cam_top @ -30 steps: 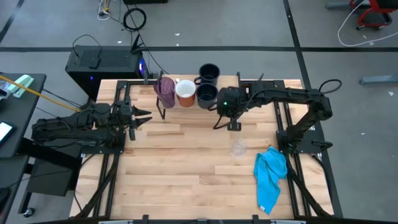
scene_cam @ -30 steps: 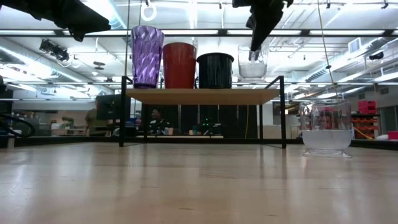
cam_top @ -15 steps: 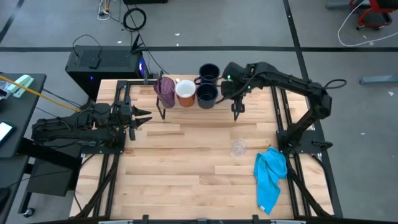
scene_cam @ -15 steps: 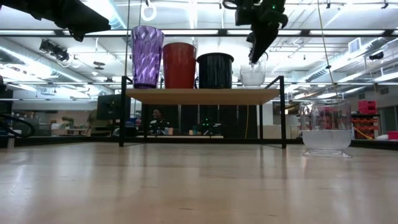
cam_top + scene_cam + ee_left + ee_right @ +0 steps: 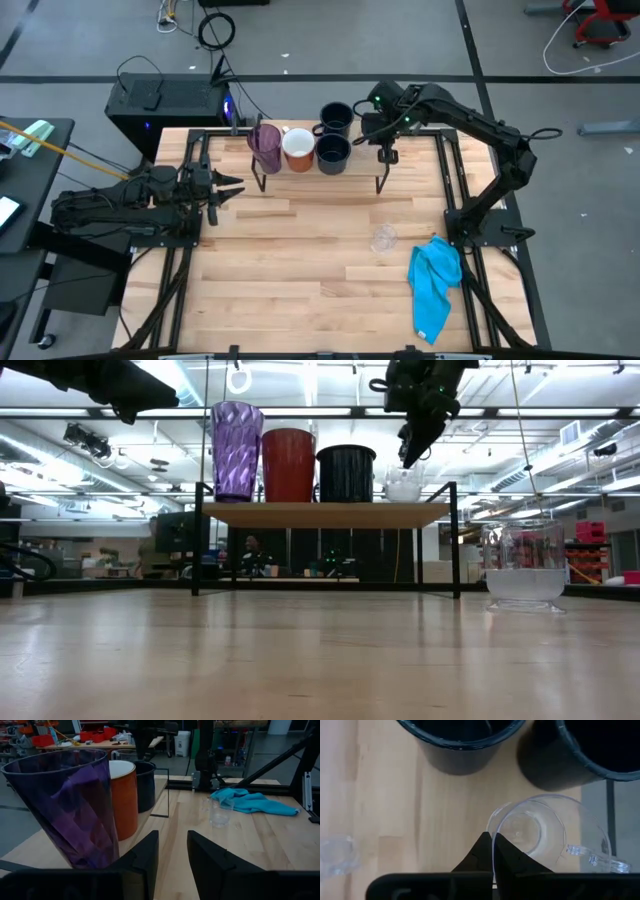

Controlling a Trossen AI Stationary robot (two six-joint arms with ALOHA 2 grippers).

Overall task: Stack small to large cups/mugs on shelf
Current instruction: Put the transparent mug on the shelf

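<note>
Fingers of the right gripper (image 5: 492,851) pinch the rim of a clear glass (image 5: 547,832) beside two navy mugs (image 5: 462,740) in the right wrist view. From above, the purple tumbler (image 5: 266,146), white-and-orange mug (image 5: 298,149) and mugs line the shelf (image 5: 372,170); a second glass (image 5: 384,238) waits on the table (image 5: 290,270), so one cup likely remains. At table height, the held glass (image 5: 404,484) sits at shelf level. Left gripper (image 5: 171,855), parted, holds nothing.
</note>
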